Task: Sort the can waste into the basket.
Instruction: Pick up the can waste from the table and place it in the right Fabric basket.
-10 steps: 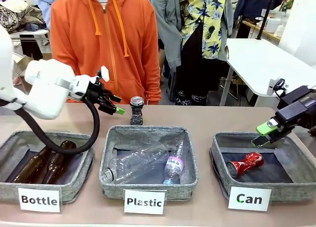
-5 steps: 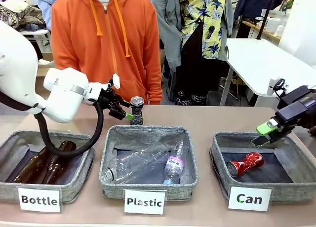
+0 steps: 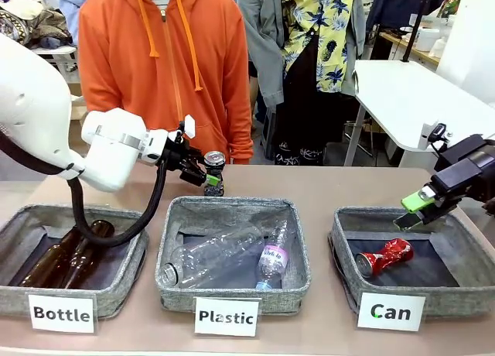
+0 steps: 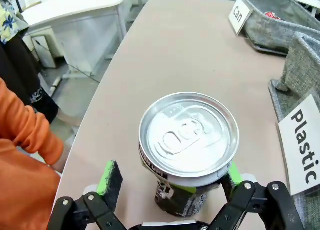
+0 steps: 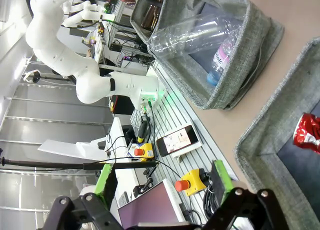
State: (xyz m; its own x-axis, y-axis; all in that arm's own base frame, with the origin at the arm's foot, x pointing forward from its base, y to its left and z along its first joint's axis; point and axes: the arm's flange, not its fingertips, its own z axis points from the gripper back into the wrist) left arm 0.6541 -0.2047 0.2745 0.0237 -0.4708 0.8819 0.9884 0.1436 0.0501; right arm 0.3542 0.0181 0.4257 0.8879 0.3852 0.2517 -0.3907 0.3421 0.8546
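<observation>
On the tabletop (image 3: 325, 187), well left of the Can basket (image 3: 456, 300), the left claw (image 3: 208, 178) is wide open around the upright black can (image 4: 189, 135), gripping nothing; it should close softly on its middle; lift straight up before moving across.

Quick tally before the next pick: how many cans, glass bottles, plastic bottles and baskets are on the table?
Cans: 2 (black can, red can)
Glass bottles: 2
Plastic bottles: 2
Baskets: 3 (Bottle basket, Plastic basket, Can basket)
Total: 9
</observation>
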